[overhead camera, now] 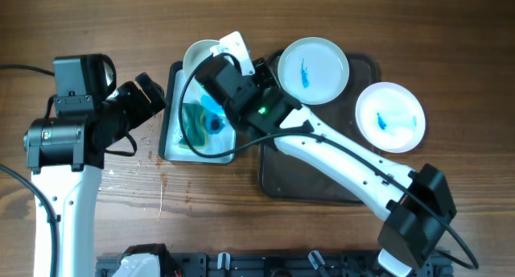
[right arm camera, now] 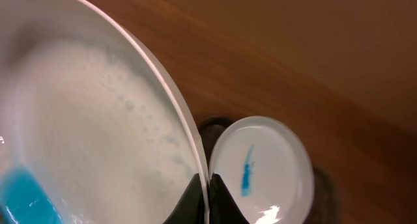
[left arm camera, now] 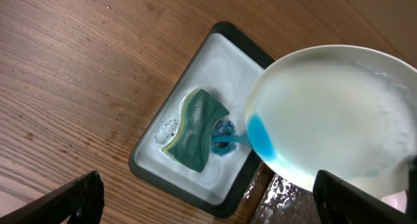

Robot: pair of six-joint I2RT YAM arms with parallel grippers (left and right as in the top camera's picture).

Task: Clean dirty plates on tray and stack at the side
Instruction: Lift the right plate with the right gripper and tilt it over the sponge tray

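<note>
**Right hand tips soapy plate over the basin**

Overhead: the right hand [overhead camera: 228, 61] reaches to the far left of the tray [overhead camera: 322, 174] and is closed on the rim of a plate [overhead camera: 199, 56]. The plate is held tilted above the far end of the basin [overhead camera: 169, 116]. A green sponge [overhead camera: 195, 121] lies in the basin, with blue liquid [overhead camera: 214, 121] beside it. The basin sits on the desk [overhead camera: 217, 225] just left of the tray. A second plate [overhead camera: 312, 68], streaked blue, lies on the far part of the tray. A third plate [overhead camera: 390, 116], also smeared blue, overlaps the tray's right edge. The left hand [overhead camera: 153, 93] is just left of the basin and holds nothing. Water drops speckle the desk near the basin's near left corner.

Left wrist: this hand's fingers are spread wide with nothing between them. Below lies the basin with suds and the sponge in it. The tilted plate fills the right side, foamy inside, with blue liquid pooled at its low edge and running in a thin stream into the basin beside the sponge.

Right wrist: the fingers pinch the plate's rim, one on each face. Suds coat the inside and blue collects at the lower left. Past the rim, the second plate lies flat on the tray.
</note>
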